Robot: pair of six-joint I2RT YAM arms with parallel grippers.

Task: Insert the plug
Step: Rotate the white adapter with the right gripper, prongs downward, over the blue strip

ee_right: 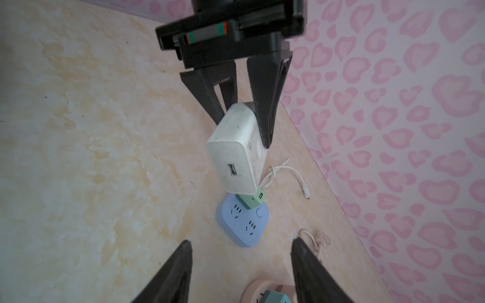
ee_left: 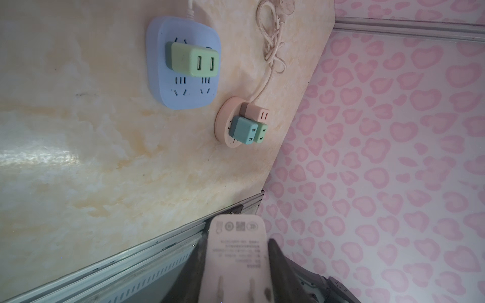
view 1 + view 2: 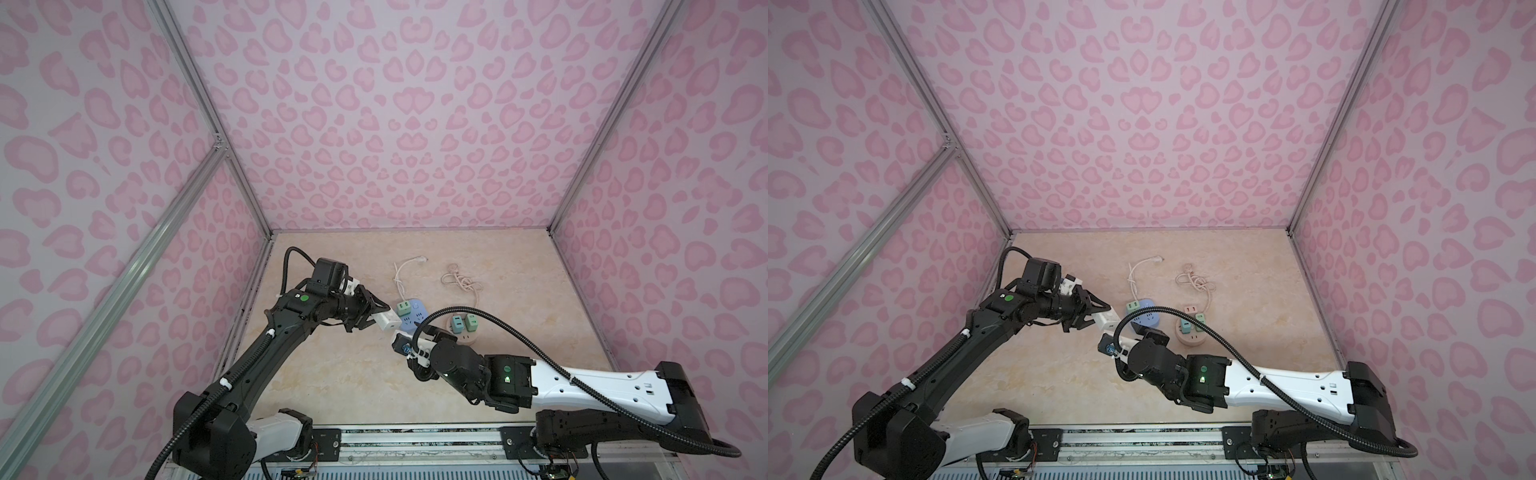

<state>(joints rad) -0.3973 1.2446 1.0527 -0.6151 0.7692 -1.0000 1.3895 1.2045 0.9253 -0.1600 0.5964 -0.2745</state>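
Two arms meet near the middle of the counter [image 3: 332, 374], as you see in both top views. Your left gripper [image 3: 384, 318] has its fingers clamped on the white plug [image 3: 387, 322], gripping two opposite sides and holding it clear of the counter. In the right wrist view the same left gripper [image 1: 242, 133] faces the camera, and the white plug [image 1: 236, 157] turns its end with the single port toward that lens. In the left wrist view the white plug [image 2: 236, 257] shows its printed label and two metal prongs, which point back toward the wrist. Your right gripper [image 1: 241, 241] stands open. Its two fingers [image 1: 170, 278] are spread with nothing between them, aimed at the plug but apart from it.

One blue power strip [image 3: 413, 316] lies flat on the counter just beyond the plug. A green adapter [image 2: 194, 60] sits in one of its sockets, and two more sets of slots show on the strip's face [image 2: 181, 91] beside it.

One round pink socket [image 2: 223, 128] lies near the strip, to its right in both top views. It carries three small adapters: a teal adapter [image 2: 242, 130], a light green adapter [image 2: 261, 132] and a pink adapter [image 2: 258, 112].

A white cable [image 3: 401, 274] leads from the strip toward the back wall. A knotted pink cable [image 3: 461, 282] leads from the round socket the same way.
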